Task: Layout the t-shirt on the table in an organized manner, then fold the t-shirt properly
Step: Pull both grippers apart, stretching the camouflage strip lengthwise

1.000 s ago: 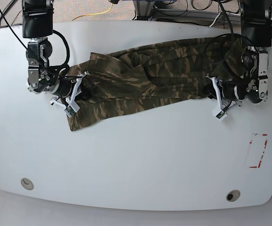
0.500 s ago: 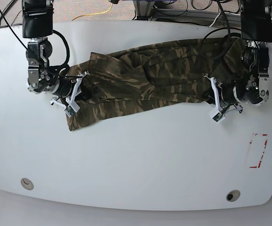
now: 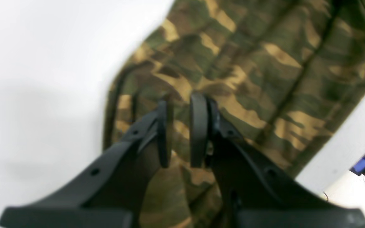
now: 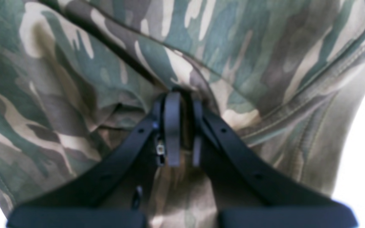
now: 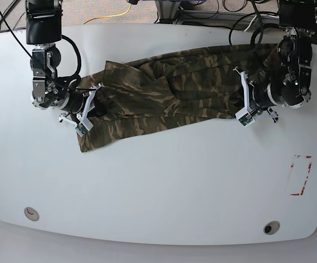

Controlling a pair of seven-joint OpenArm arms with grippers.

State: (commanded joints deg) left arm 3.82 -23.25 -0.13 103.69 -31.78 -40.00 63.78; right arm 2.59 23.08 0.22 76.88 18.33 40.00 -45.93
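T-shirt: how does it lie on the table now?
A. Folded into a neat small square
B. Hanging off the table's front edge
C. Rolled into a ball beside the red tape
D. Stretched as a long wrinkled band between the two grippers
D: in the base view the t-shirt runs as a creased band from the right gripper to the left gripper on the table.

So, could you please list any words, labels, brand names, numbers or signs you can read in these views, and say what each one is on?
None: no readable text appears in any view.
The t-shirt shows only camouflage print, no logo or tag.
The table carries only a red tape rectangle, without lettering.
Both the left claw and the right claw are unmarked black.
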